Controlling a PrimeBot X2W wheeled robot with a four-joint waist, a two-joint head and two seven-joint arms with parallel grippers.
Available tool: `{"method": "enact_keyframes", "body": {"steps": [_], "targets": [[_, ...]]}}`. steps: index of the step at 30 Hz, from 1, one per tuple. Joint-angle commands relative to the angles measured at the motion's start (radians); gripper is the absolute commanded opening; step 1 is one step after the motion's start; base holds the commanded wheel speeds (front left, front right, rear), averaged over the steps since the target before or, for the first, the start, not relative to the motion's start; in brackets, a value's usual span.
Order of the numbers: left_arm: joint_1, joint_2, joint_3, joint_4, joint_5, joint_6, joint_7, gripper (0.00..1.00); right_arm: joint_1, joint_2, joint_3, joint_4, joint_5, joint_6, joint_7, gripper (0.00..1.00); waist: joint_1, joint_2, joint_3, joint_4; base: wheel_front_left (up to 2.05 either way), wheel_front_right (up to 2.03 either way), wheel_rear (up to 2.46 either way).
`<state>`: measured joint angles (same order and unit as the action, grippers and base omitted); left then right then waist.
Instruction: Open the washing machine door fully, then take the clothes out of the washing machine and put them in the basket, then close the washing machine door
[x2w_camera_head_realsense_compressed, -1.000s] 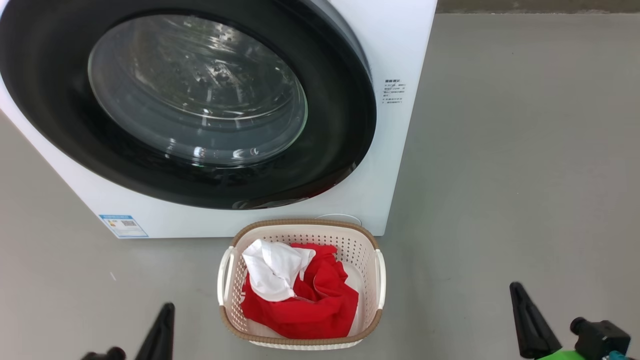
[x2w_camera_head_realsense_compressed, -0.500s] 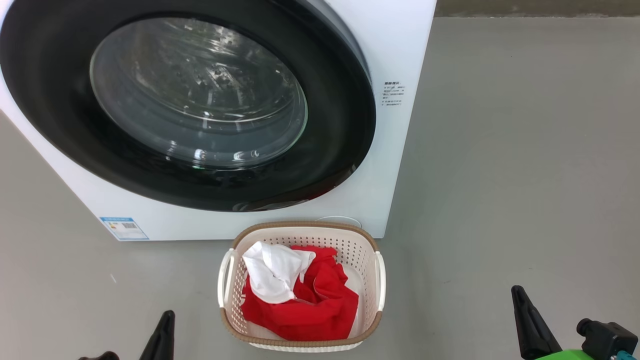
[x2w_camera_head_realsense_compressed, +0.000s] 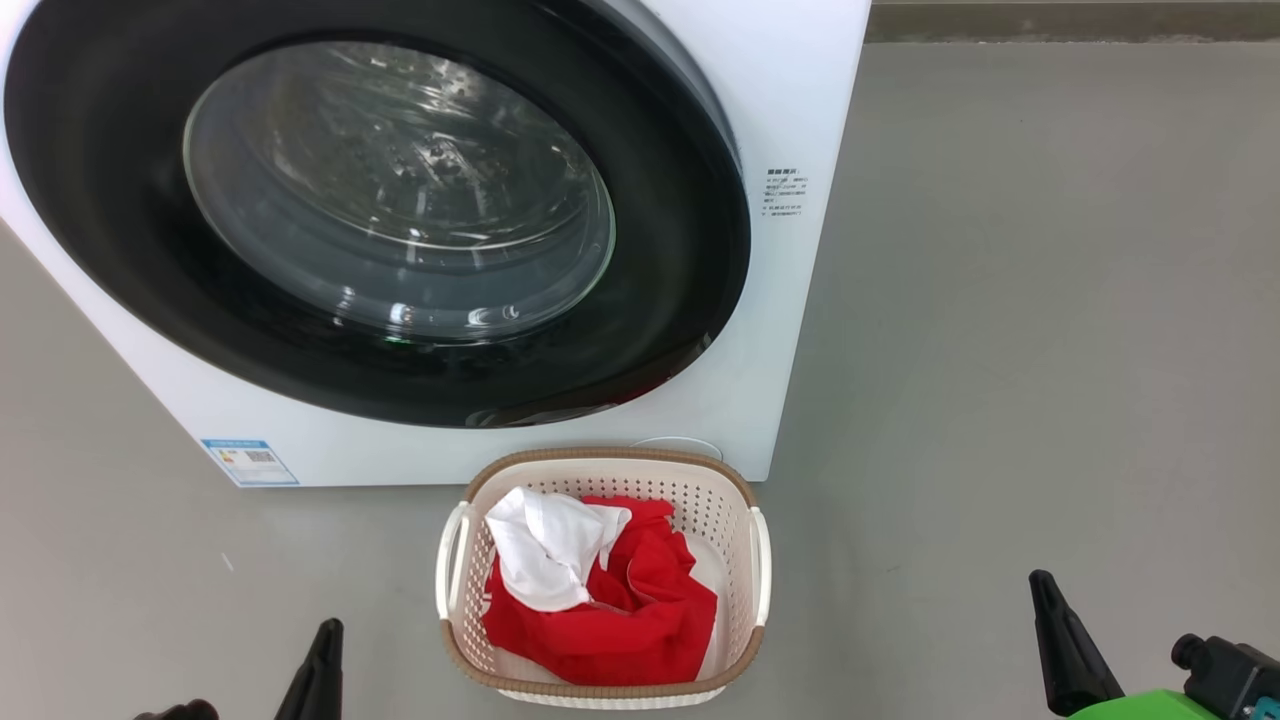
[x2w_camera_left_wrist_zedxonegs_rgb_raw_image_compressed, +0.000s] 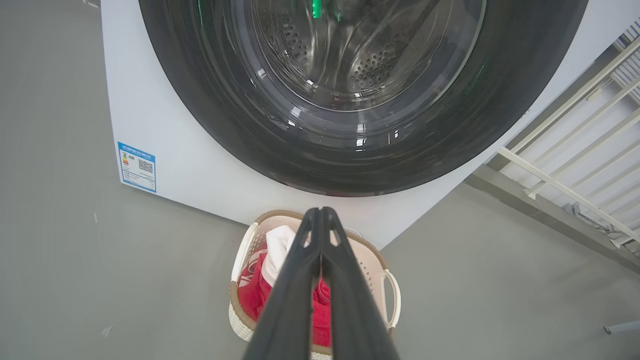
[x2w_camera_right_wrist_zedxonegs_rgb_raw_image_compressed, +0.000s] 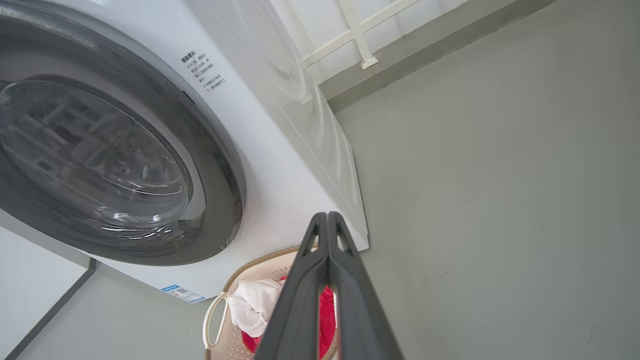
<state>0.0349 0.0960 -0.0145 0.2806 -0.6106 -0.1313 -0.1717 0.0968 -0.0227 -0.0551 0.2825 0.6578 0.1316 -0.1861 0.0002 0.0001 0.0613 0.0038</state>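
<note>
Fingers of your left gripper (x2w_camera_left_wrist_zedxonegs_rgb_raw_image_compressed: 320, 214) are pressed together, two long dark tapered blades holding nothing. Your right gripper (x2w_camera_right_wrist_zedxonegs_rgb_raw_image_compressed: 326, 217) is pinched closed the same way, also empty. Each hangs short of the basket (x2w_camera_head_realsense_compressed: 610, 458) — cream perforated plastic with a brown woven-look rim — one to either side of it. Inside the basket lie the clothes (x2w_camera_head_realsense_compressed: 640, 620), crumpled red fabric with a white piece on top. Just behind the basket stands the washing machine (x2w_camera_head_realsense_compressed: 800, 80), white and boxy. Its door (x2w_camera_head_realsense_compressed: 690, 260) — glossy black ring, bulging glass — sits closed against the front. Smooth grey floor (x2w_camera_head_realsense_compressed: 1000, 350) surrounds the basket.
</note>
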Motion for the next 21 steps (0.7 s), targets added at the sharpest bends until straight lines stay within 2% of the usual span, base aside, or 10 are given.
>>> {"method": "enact_keyframes", "body": {"steps": [1, 21], "targets": [[-0.036, 0.008, 0.019, -0.023, -0.029, 0.000, 0.006, 0.00, -0.042, -0.018, 0.003, -0.025, 0.031, 0.000, 0.004, 0.00, -0.0001, -0.0001, -0.001, 0.000, 0.00, 0.00, 0.00], [-0.059, 0.000, 0.038, -0.026, -0.235, 0.000, 0.062, 0.00, -0.075, -0.027, 0.000, -0.028, 0.233, 0.000, 0.058, 0.00, -0.0001, -0.0001, -0.013, -0.001, 0.00, 0.00, 0.00]]}}
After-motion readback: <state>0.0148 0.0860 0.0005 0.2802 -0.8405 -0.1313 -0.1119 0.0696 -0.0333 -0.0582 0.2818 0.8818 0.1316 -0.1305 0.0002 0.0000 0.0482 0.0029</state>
